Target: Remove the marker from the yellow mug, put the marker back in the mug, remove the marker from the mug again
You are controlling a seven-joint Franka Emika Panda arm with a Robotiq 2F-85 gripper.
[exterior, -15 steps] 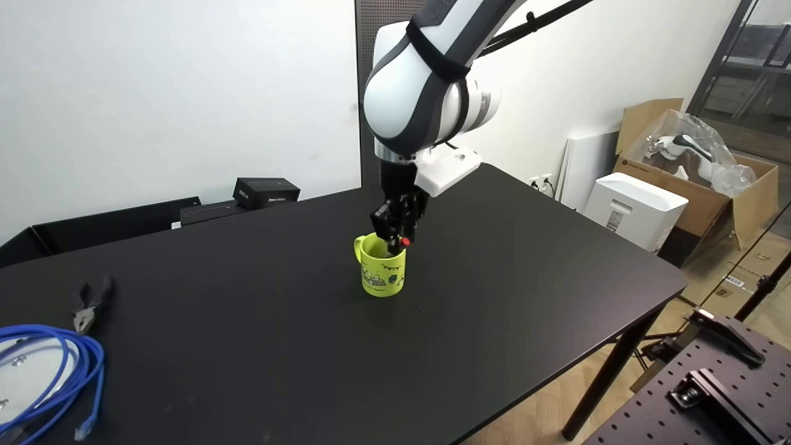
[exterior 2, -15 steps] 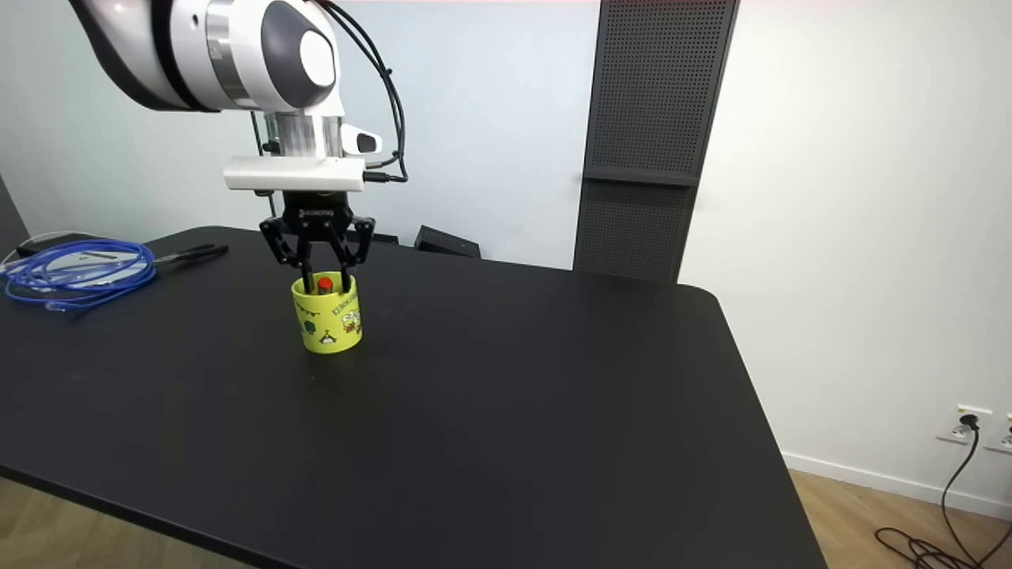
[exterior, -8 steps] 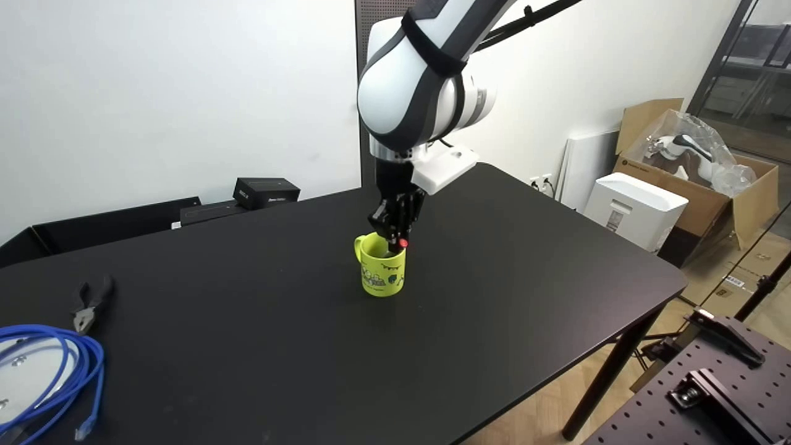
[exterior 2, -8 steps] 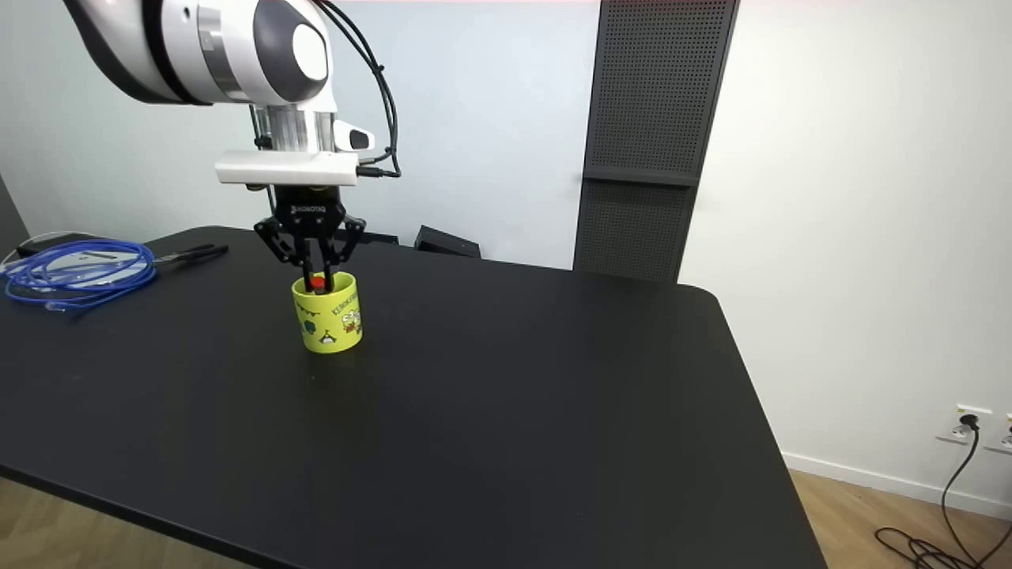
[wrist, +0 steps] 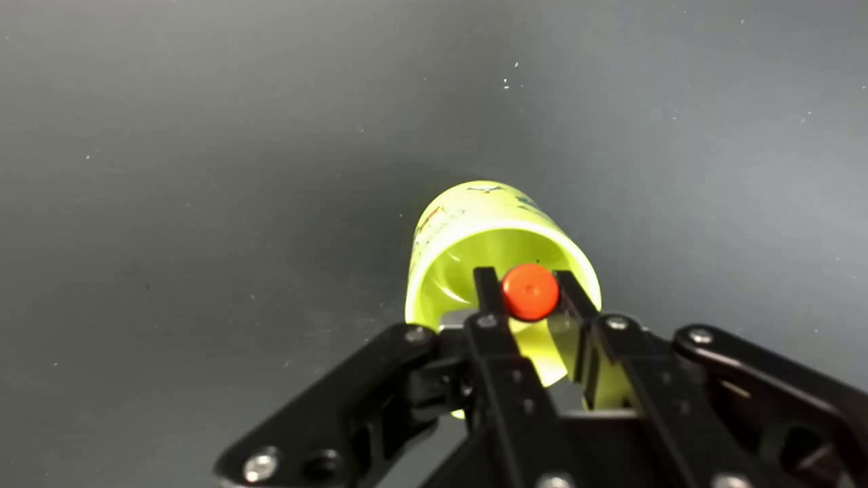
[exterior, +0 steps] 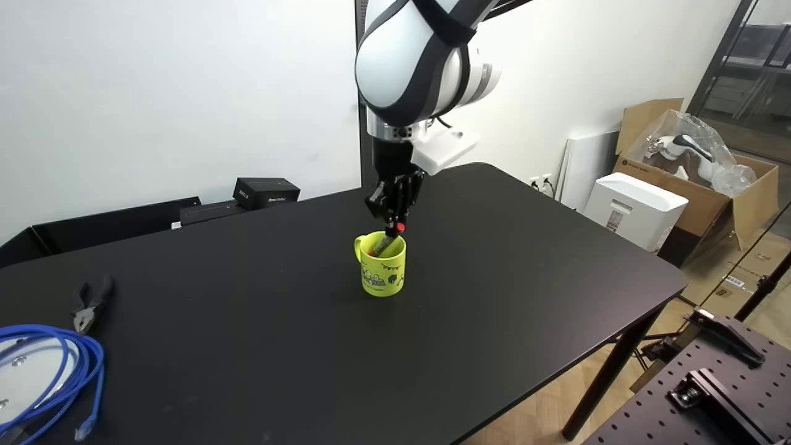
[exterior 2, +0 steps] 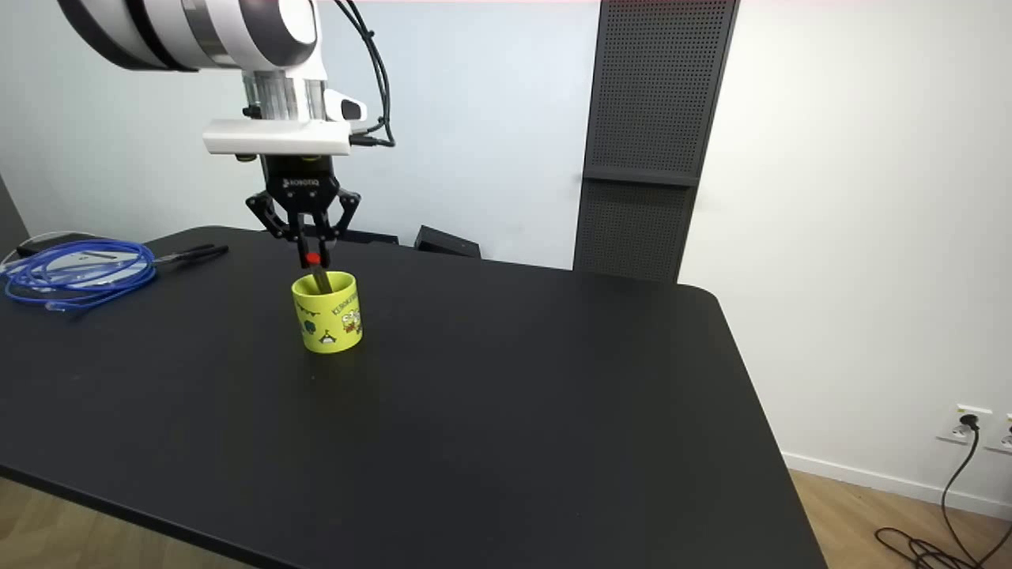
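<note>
Partly behind fingers (exterior: 392,229), tilted marker (exterior: 383,245)

Count one yellow mug (exterior: 383,275), one marker (exterior 2: 319,277), one two-fingered gripper (exterior 2: 315,262), one arm (exterior: 395,74), one black table (exterior: 494,278). Tally one pair of pliers (exterior: 85,317), one blue cable coil (exterior 2: 32,273), one open cardboard box (exterior: 680,185), one white container (exterior: 636,213), at least two black boxes (exterior: 267,194), can't tell exact total.
</note>
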